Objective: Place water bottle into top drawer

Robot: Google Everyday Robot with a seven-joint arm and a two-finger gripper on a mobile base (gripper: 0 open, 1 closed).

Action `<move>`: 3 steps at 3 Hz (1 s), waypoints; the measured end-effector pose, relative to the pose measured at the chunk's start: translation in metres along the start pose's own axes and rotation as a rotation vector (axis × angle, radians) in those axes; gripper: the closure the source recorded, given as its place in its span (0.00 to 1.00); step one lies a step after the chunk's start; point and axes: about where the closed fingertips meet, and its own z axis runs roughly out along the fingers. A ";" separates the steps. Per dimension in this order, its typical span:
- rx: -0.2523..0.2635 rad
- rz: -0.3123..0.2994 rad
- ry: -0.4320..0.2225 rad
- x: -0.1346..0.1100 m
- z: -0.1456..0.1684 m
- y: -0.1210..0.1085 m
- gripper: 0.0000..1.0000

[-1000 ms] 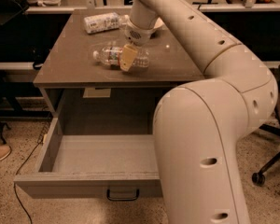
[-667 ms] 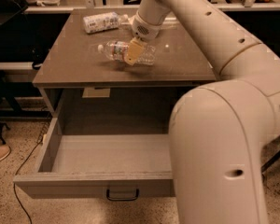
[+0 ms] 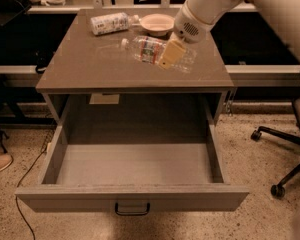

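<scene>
The clear water bottle [image 3: 150, 49] lies tilted over the cabinet top, with its white cap to the left and its red-and-blue band near the neck. My gripper [image 3: 171, 54] comes down from the upper right and is closed around the bottle's body, one tan finger [image 3: 170, 55] across its front. The bottle looks slightly raised off the top. The top drawer [image 3: 131, 198] is pulled wide open below, towards the camera. Its inside shows nothing in it, and its dark handle [image 3: 132, 209] sits at the front centre.
A bottle wrapped in a white printed label [image 3: 110, 23] lies at the back of the cabinet top [image 3: 85, 69], beside a shallow pink bowl [image 3: 156, 23]. An office chair base [image 3: 282, 154] stands to the right. A shoe [image 3: 0, 163] and a cable lie on the floor to the left.
My gripper and the water bottle have moved right and slightly up over the cabinet top. The arm's big lower segment has swung out of the foreground, so the whole drawer now shows.
</scene>
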 end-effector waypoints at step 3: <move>-0.063 0.080 0.078 0.068 -0.001 0.060 1.00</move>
